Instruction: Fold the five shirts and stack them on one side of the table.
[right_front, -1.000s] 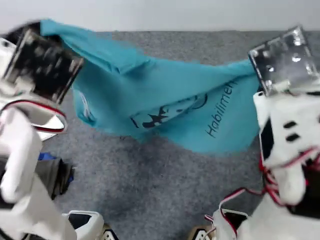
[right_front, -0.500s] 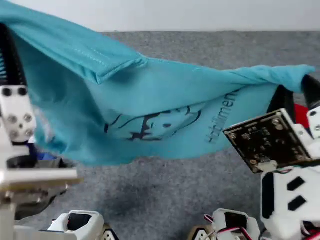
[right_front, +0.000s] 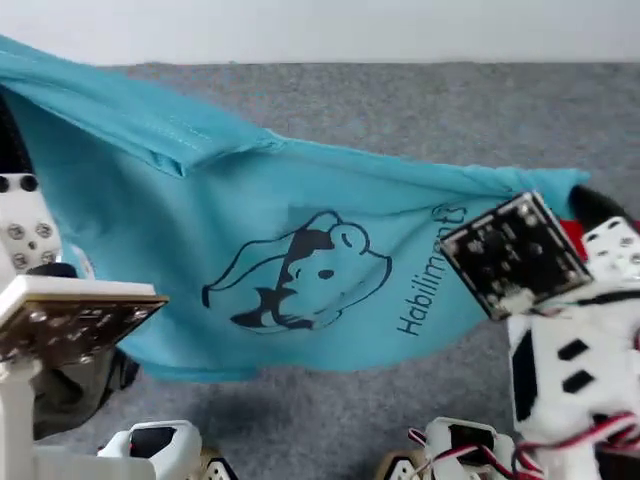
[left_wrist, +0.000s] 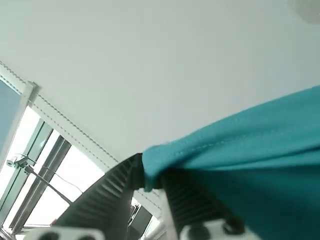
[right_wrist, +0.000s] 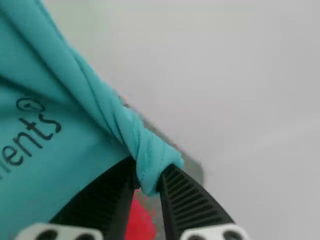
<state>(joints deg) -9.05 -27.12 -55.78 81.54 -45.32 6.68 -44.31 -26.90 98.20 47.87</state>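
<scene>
With the left gripper (left_wrist: 152, 176) and right gripper (right_wrist: 148, 184) each pinched on a bunched corner, the teal shirt (right_front: 300, 210) hangs stretched above the grey desk (right_front: 420, 110), and I'd lower both ends level and taut so it lands flat.

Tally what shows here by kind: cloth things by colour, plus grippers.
teal shirt: 1
red item, mostly hidden: 1
dark heap: 1
grippers: 2 (left gripper, right gripper)
total: 5
</scene>
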